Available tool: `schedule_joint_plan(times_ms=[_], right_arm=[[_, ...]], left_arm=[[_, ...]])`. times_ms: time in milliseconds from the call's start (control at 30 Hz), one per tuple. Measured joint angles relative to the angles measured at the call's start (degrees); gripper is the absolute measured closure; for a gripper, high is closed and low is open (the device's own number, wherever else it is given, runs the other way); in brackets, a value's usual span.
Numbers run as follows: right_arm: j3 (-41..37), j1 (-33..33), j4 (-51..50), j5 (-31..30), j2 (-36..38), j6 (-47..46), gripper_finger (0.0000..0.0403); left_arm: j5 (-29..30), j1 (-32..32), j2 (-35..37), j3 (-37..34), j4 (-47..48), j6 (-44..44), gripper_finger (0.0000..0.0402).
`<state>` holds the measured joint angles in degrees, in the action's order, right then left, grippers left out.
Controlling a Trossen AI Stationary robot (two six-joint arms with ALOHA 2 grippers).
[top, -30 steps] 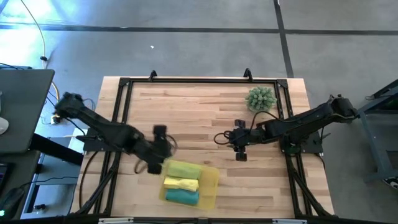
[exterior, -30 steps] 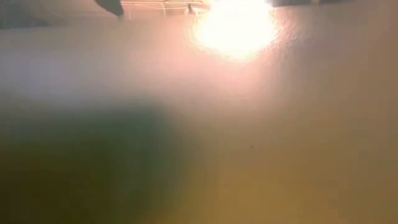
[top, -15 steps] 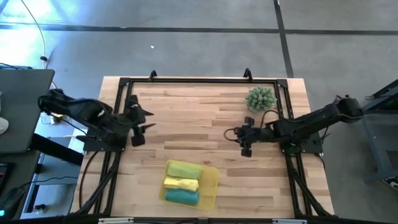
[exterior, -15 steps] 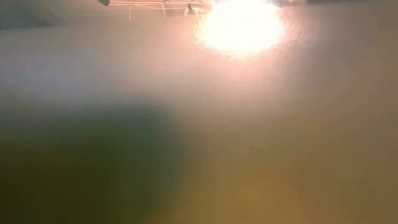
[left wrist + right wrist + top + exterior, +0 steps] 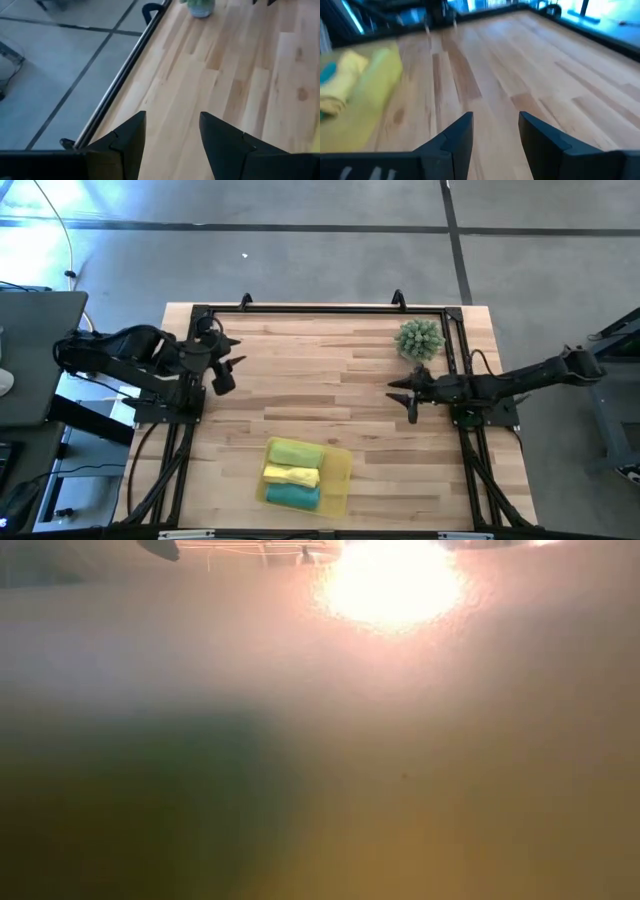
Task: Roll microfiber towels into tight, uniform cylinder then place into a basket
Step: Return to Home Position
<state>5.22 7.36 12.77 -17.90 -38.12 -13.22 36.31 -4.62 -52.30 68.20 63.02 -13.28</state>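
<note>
I'm holding my left gripper [image 5: 228,360] over the table's [image 5: 300,370] left side, next to the frame rail. Its jaws are standing spread, gripping nothing. Mid-table, near the front edge, the basket [image 5: 340,470] is sitting with all three rolled towels lying inside, side by side and touching: lime green towel [image 5: 295,452] at the back, yellow towel [image 5: 290,475] between, teal towel [image 5: 292,496] in front. The spiky plant [image 5: 420,338] is standing back right. My right gripper [image 5: 402,392] is hovering near it, jaws spread, empty.

Soft cloth towels [image 5: 292,474] in a translucent plastic basket [image 5: 341,466] on a matt wooden table [image 5: 320,370]
</note>
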Motion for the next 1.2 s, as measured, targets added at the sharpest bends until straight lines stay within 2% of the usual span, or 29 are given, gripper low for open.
schedule_joint_plan(times_ms=[167, 333, 533, 600, 900, 1067, 1200], right_arm=[[-4.6, -1.1, 6.2, -0.4, 4.4, 1.3, 0.0254], [-4.6, -2.3, 6.8, -3.6, 6.8, 7.6, 0.0254], [-4.6, -4.0, 7.1, -17.6, 7.6, 11.3, 0.0254], [-4.6, -4.4, 6.1, -19.8, 7.6, 12.6, 0.0254], [-4.6, -4.7, 3.6, -13.3, 7.5, 20.2, 0.0254], [-4.6, -4.5, 2.0, -10.5, 7.7, 19.4, 0.0254], [-4.5, -3.8, -1.0, -10.3, 11.3, 19.3, 0.0254]], left_arm=[[-0.2, 2.4, -0.5, 0.0, 0.0, 0.7, 0.0227], [-2.2, 4.9, -0.5, 0.0, 0.0, 1.0, 0.0227], [-2.9, 7.0, -0.6, 0.0, 0.0, 0.4, 0.0227], [-2.8, 7.5, -0.6, 0.0, 0.0, 0.1, 0.0227], [-2.7, 9.1, -0.6, 0.0, -0.1, 0.4, 0.0227], [-2.7, 9.9, -0.6, 0.0, -0.1, 0.0, 0.0227], [-2.8, 9.9, -0.6, 0.0, -0.1, -1.0, 0.0227]])
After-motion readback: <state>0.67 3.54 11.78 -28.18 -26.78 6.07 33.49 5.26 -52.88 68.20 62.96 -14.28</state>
